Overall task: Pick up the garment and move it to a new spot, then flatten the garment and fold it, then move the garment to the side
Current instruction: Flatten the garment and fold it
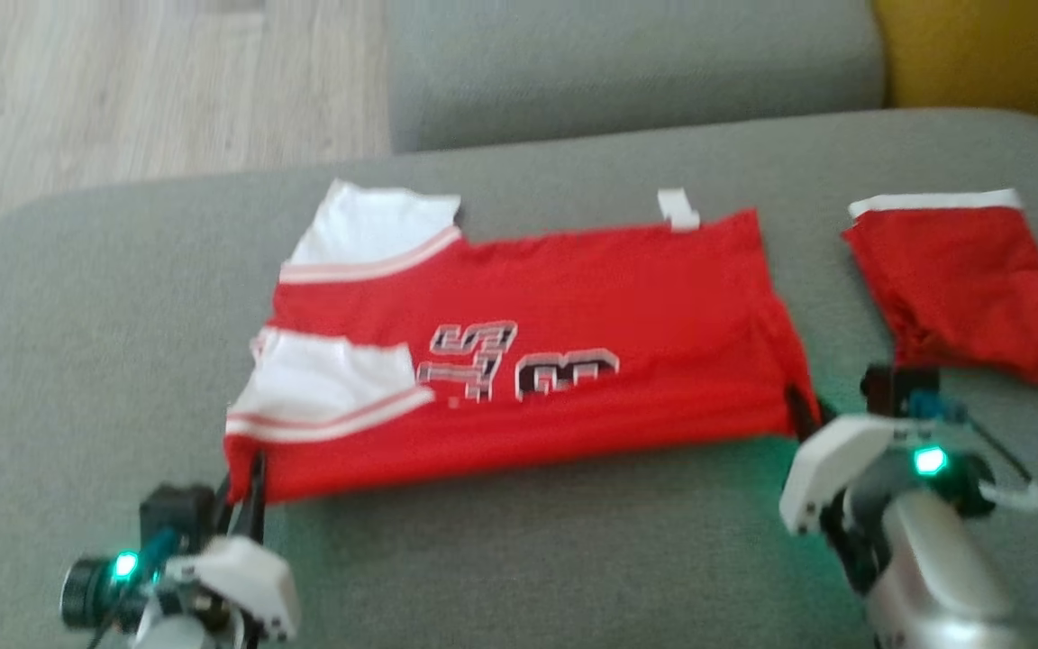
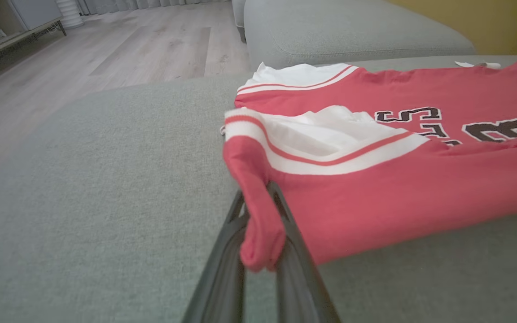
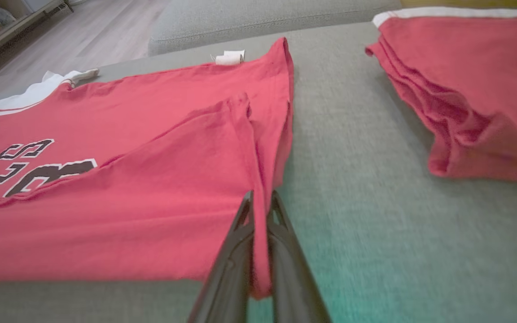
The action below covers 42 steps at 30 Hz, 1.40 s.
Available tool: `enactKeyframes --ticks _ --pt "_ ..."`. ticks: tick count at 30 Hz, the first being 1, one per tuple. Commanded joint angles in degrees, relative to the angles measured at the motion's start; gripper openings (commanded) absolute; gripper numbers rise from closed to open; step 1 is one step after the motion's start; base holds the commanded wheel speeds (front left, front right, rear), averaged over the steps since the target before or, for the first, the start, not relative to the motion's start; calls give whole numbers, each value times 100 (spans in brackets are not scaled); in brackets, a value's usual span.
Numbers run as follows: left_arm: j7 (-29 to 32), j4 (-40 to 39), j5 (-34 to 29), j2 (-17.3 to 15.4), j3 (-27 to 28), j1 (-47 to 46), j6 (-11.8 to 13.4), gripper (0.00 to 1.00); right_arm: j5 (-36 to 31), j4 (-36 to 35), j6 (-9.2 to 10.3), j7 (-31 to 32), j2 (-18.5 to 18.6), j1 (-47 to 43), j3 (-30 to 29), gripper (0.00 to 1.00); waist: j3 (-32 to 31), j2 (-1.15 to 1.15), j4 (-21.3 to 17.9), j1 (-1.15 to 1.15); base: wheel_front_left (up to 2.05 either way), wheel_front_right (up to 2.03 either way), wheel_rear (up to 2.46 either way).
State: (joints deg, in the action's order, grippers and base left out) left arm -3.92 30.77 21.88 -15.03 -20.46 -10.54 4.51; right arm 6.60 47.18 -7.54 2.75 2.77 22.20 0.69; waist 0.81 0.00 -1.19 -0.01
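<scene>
Red jersey (image 1: 537, 361) lies flat on the grey cushion (image 1: 573, 559), its long axis running left to right across the robot, collar end to the left. The left claw (image 1: 253, 473) pinches the near-left corner and the right claw (image 1: 798, 410) the near-right hem corner, both clamped on cloth. A fold would likely carry this near edge away from the robot. A second red garment (image 1: 960, 288) lies apart to the right, beyond the hem.

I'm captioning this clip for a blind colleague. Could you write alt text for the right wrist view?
The right pincer, shut, pinches the near corner of a red jersey with dark lettering, spread on a grey sofa cushion. To the right lies a second red garment, folded, apart from the jersey.
</scene>
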Motion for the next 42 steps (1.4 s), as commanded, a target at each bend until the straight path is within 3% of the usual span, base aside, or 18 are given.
enactKeyframes --ticks 1,11,12,13,14,15,20,25,30,36,42 --pt "10 -258 43 -271 290 -59 86 0 60 -321 5 45 10 -29 128 0 -167 0 -133 1 0 0 0" --pt "331 -1197 84 -399 229 745 355 0 455 -1749 5 496 10 -1070 161 0 -256 0 -290 1 0 0 0" --pt "344 -1225 100 -400 230 778 362 0 480 -1872 5 444 10 -1109 150 29 -244 0 -300 1 0 0 0" --pt "351 -1260 108 -392 229 799 382 2 460 -1978 5 376 10 -1144 126 100 -234 0 -304 1 0 0 0" --pt "326 -1302 108 -381 244 809 423 44 479 -2060 5 319 10 -1178 107 100 -225 0 -302 1 0 0 0" --pt "291 -1342 106 -367 262 812 467 100 522 -2134 5 259 10 -1207 116 100 -218 0 -301 1 0 0 0" --pt "-28 -1549 182 -283 414 757 580 100 817 -2602 5 -476 10 -1260 274 100 -190 0 -310 1 0 0 0" --pt "-923 -1854 130 -249 610 618 496 100 1197 -2963 5 -1364 10 -1328 471 100 -155 0 -341 1 0 0 0" --pt "-1095 -2110 101 -89 880 611 465 100 1186 -3100 5 -1699 10 -1317 547 100 -57 0 -380 1 0 0 0" --pt "-1059 -2018 -94 -237 773 104 65 100 1239 -3208 5 -1762 10 -1167 556 100 282 0 -448 1 0 0 0" --pt "-221 -1616 -135 -769 571 -1167 -590 100 1324 -3412 5 -1772 10 -835 651 100 841 0 -641 1 0 0 0"
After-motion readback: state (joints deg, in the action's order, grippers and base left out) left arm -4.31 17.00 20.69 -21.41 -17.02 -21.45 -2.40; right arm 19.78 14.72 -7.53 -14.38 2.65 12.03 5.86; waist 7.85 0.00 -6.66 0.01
